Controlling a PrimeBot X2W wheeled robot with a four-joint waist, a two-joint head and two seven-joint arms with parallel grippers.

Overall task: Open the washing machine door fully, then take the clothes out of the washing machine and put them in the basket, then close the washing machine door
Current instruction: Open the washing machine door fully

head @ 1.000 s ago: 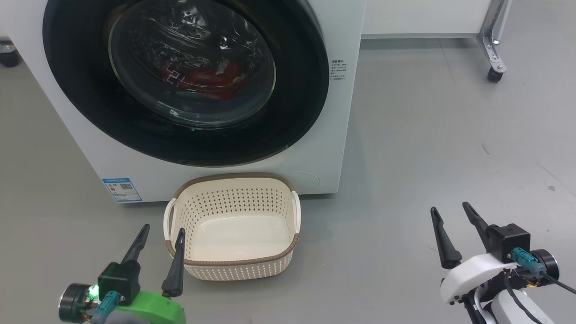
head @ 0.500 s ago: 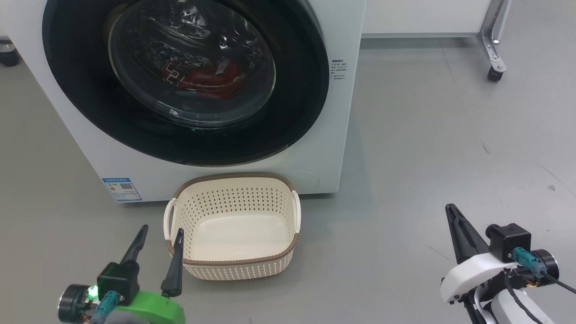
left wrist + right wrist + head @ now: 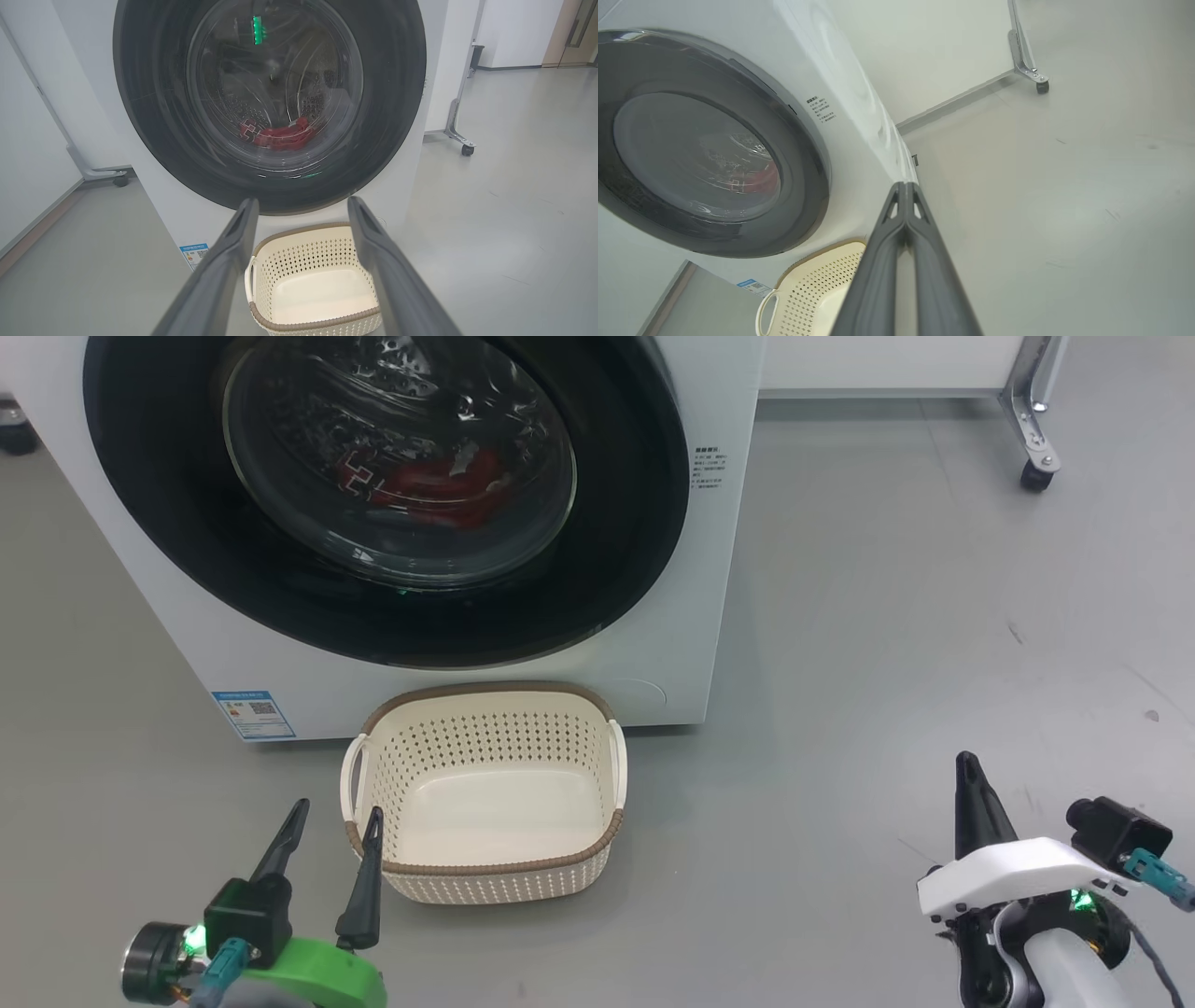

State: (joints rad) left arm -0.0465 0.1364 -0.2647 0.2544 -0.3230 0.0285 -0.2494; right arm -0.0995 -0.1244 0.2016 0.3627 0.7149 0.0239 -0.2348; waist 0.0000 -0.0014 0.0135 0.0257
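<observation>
Head view, washing machine (image 3: 691,635): a white front-loader on the grey floor (image 3: 887,616), with a blue label sticker (image 3: 254,714) at its lower left corner.
Head view, washing machine door (image 3: 411,625): shut flat against the washing machine's front, a black ring around clear glass.
Head view, clothes (image 3: 434,485): red fabric inside the washing machine, low in the drum, seen through the glass.
Head view, basket (image 3: 485,870): upright on the floor just in front of the washing machine, below the door, its pale bottom bare.
Head view, left end effector (image 3: 338,808): fingers spread apart with nothing between them, out in front of the washing machine's left half.
Head view, right end effector (image 3: 967,779): fingers pressed together on nothing, over floor past the washing machine's right side and well apart from it.
Left wrist view, left end effector: two dark fingers wide apart, pointing at the washing machine's front, with the basket showing between them.
Left wrist view, clothes: a red heap at the drum's bottom behind the shut door.
Right wrist view, right end effector: fingers closed tip to tip, the tips lining up in this view with the washing machine's right front edge.
Right wrist view, basket: one corner with a white handle, at the washing machine's foot.
Right wrist view, wheeled metal leg (image 3: 1029,70): on the floor beyond the washing machine's right side.
</observation>
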